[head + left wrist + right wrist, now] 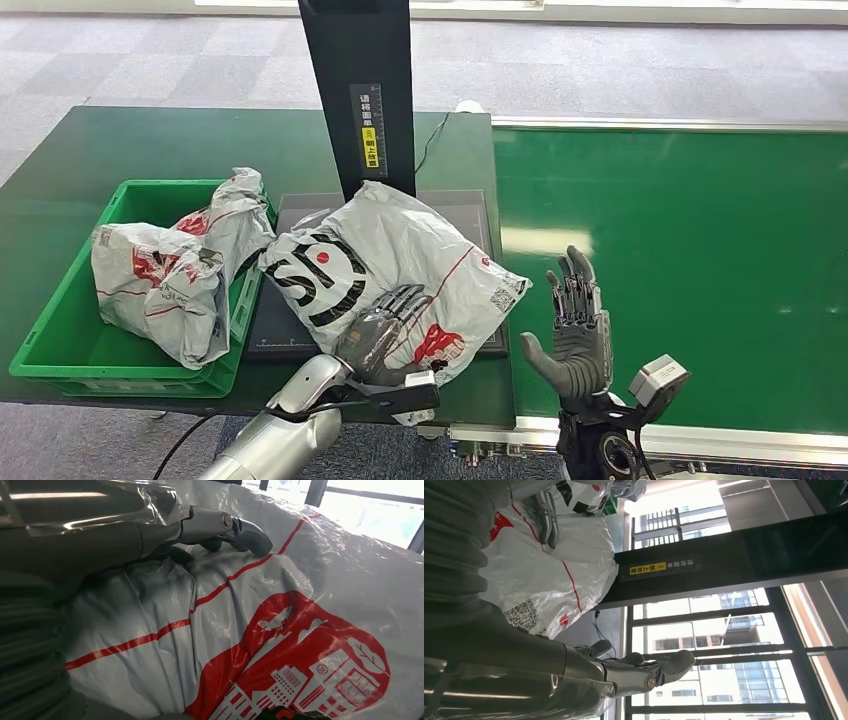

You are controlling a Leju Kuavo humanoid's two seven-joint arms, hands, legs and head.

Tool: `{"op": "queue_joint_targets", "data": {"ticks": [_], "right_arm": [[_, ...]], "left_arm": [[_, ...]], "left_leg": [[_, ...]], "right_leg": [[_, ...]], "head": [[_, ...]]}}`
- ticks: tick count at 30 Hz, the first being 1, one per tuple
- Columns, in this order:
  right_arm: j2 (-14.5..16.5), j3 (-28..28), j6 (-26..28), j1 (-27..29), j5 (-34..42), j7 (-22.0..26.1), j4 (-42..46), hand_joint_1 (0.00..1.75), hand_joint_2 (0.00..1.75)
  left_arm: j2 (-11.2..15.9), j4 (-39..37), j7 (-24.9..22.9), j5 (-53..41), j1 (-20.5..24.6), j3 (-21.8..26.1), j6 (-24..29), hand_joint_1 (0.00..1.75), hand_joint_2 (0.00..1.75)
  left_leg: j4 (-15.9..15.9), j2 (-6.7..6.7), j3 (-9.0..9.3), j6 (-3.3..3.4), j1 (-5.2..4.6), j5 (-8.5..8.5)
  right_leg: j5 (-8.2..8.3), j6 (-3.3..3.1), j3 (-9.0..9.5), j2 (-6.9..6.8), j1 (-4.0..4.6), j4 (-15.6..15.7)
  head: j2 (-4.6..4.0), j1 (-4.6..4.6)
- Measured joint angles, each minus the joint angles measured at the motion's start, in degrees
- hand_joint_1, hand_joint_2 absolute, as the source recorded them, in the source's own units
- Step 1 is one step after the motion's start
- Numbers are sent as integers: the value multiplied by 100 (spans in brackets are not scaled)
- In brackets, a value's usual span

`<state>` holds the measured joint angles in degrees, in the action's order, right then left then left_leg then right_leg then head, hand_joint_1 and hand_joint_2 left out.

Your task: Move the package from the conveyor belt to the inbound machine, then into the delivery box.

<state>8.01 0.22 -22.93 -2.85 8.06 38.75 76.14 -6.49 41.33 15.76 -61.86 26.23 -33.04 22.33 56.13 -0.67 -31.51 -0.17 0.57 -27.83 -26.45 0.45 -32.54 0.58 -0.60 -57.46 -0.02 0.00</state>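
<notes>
Sitting at the far left of the dark green table (150, 140), a green delivery box (70, 345) holds 2 crumpled grey courier bags with red print (165, 275), which spill over the box's right wall. Just right of the box lies the inbound machine's flat dark platform (270, 325), with its black upright post (360, 90) rising from the platform's back edge and carrying a yellow and black label (370, 130).

On that platform rests the package (385, 255), a grey plastic mailer with a black logo, thin red lines, a red cityscape print and a QR code near its right corner. Its near edge hangs past the platform toward the robot.

The left hand (380, 335) lies on top of the package near its front, fingers (247, 532) stretched along the plastic and touching it; whether the thumb grips underneath cannot be told. The left wrist view shows the dark fingertips pressed on the wrinkled film beside a red line.

Further right, the right hand (572, 335) stands upright over the near edge of the green conveyor belt (700, 250), fingers spread and holding nothing, close beside the package's right corner but apart from it.
</notes>
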Motion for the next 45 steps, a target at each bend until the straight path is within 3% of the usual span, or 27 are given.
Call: {"op": "queue_joint_targets", "data": {"ticks": [2,5,11,18,22,29,34,40,45], "right_arm": [[-12,-11,-9,24,-2,0,11,0,175],[-16,-17,-19,23,-9,0,14,0,175],[-16,-15,-20,-21,-19,0,14,0,175],[-17,-8,-4,-51,-19,0,11,0,175],[-16,-7,10,-46,-19,0,11,0,175],[-20,12,164,-11,-26,-2,-11,0,175],[-26,37,201,-15,-17,0,-52,0,175],[-31,62,342,26,19,-1,-78,0,175],[-30,38,391,183,18,-24,8,0,175]], "left_arm": [[17,-95,-42,-67,42,-17,-26,147,175],[47,-151,-87,-136,39,-41,-21,169,175],[116,-103,-17,-80,-8,-53,63,175,175],[211,152,447,420,-180,83,117,175,175],[242,540,938,1069,-399,265,209,175,175],[375,2591,1928,3296,-1232,903,275,175,175],[481,3747,2129,3813,-1519,1291,237,175,175],[696,5246,2414,5318,-2013,1721,362,175,175],[759,6507,2428,6201,-2226,2366,-234,175,175]], "left_leg": [[-2,1,25,-1,0,-7],[-4,2,46,7,1,-13],[-5,1,84,2,2,-4],[-3,0,87,-5,2,2],[0,3,71,-6,2,0],[2,4,5,-6,3,3],[2,3,-19,-6,2,3],[2,6,-27,-7,3,1],[1,6,-33,-7,4,1]], "right_leg": [[-3,-2,25,1,0,1],[-2,-4,45,2,1,1],[-1,-6,85,0,4,1],[-3,-4,88,-1,4,-1],[-3,-4,61,3,4,-1],[-2,-4,-9,4,4,-3],[-3,-4,-29,3,4,-3],[-5,-4,-43,9,4,-3],[-7,-5,-48,9,5,-3]], "head": [[0,-1],[0,-1],[0,-1],[0,0],[0,-1],[0,0],[0,1],[0,1],[0,1]]}}
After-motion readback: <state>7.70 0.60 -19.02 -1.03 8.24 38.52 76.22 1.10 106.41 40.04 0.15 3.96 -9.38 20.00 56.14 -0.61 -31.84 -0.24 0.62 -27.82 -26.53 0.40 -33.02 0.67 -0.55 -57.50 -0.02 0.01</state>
